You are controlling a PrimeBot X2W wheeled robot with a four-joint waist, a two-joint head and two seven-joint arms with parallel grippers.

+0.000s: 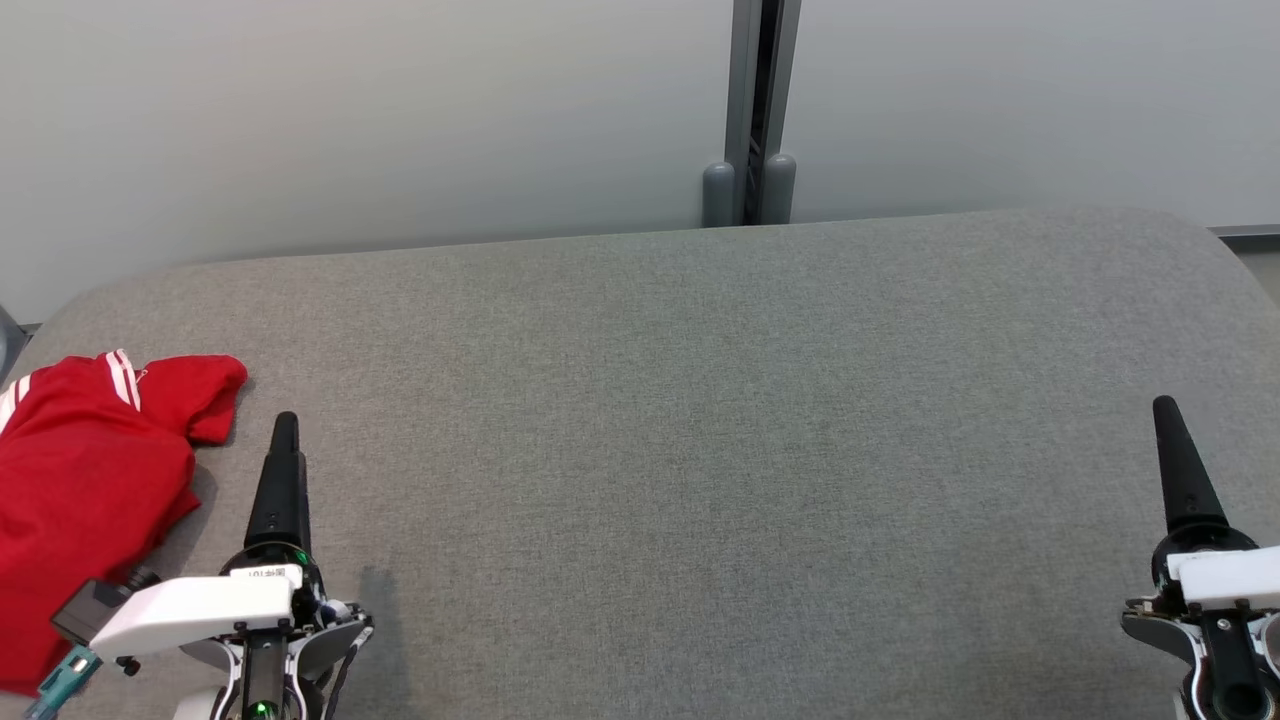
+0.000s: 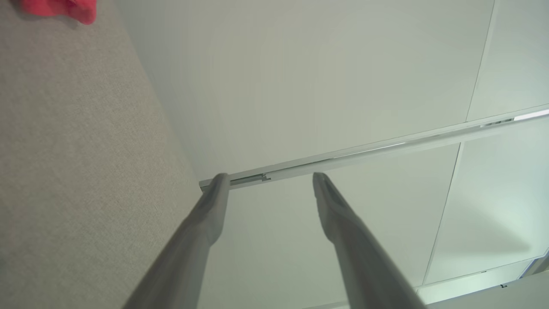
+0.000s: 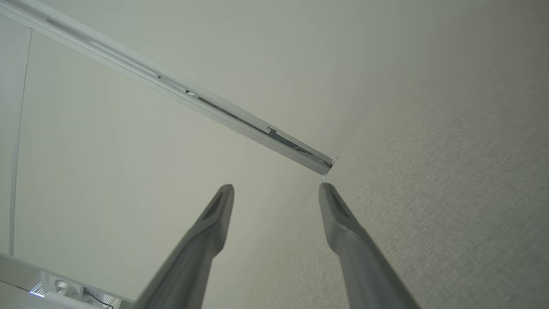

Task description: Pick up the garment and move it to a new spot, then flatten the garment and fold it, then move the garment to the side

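The garment [image 1: 85, 470] is red with white stripes and lies crumpled at the left edge of the grey table [image 1: 700, 450]; a corner of the garment [image 2: 64, 8] shows at the top left of the left wrist view. My left gripper [image 1: 285, 430] hovers just right of it, apart from the cloth. Its fingers [image 2: 210, 210] stand spread with nothing between them, so the left gripper [image 2: 268, 180] is open. My right gripper [image 1: 1165, 415] is far off at the table's right side. That gripper [image 3: 276, 191] is open too, fingers [image 3: 218, 210] apart and empty.
A pale wall panel runs behind the table, with a grey vertical post [image 1: 755, 110] at its middle. The grey felt surface stretches wide between the two arms. The table's rounded far edge [image 1: 640, 235] meets the wall.
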